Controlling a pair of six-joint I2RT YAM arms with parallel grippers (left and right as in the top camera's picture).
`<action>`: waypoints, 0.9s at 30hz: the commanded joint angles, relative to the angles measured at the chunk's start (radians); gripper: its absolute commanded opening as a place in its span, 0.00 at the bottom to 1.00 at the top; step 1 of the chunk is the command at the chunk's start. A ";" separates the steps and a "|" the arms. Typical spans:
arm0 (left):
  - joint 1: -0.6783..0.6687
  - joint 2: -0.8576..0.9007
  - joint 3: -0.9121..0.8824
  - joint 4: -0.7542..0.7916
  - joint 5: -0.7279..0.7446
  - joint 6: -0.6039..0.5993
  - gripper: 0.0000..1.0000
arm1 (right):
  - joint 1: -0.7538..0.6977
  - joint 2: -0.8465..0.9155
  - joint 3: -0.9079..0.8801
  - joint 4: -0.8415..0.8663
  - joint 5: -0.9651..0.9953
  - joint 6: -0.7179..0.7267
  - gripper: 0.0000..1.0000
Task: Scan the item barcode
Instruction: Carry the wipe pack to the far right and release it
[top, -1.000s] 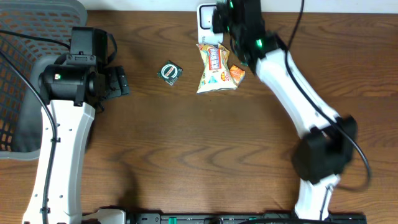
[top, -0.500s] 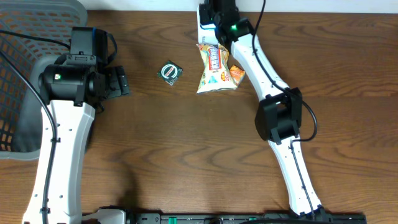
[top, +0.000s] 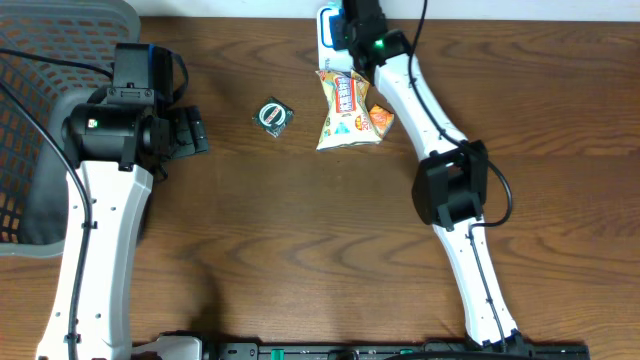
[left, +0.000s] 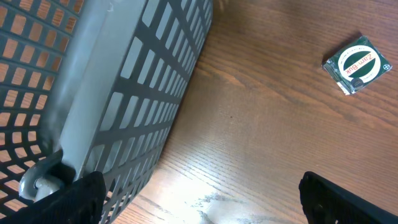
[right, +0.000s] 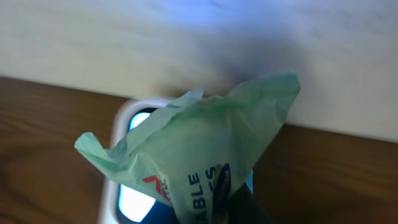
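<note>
My right gripper (right: 227, 200) is shut on a crumpled pale green packet (right: 199, 140) with blue and red print. It holds the packet just above a white scanner (right: 121, 186), whose window glows blue-white. From overhead, the right gripper (top: 352, 25) sits at the table's far edge over that scanner (top: 326, 30), and the arm hides the packet. My left gripper (top: 190, 133) is open and empty beside the basket. In the left wrist view, its fingers stand wide apart over bare wood (left: 202, 208).
A yellow snack bag (top: 345, 108) and a small orange packet (top: 381, 120) lie just below the scanner. A small square green packet (top: 273, 116) (left: 357, 63) lies left of them. A grey mesh basket (top: 40, 120) (left: 124, 93) stands at the far left.
The right arm's elbow has swung in from the right toward the table's middle, while its gripper stayed at the scanner. The left arm has not moved.
</note>
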 joint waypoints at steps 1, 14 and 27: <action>0.005 -0.007 0.009 -0.003 -0.017 -0.006 0.98 | -0.081 -0.146 0.029 -0.048 0.035 0.009 0.01; 0.005 -0.007 0.009 -0.003 -0.017 -0.006 0.98 | -0.393 -0.214 -0.004 -0.507 0.276 -0.088 0.13; 0.005 -0.007 0.009 -0.003 -0.017 -0.006 0.98 | -0.499 -0.214 -0.024 -0.649 -0.367 -0.002 0.95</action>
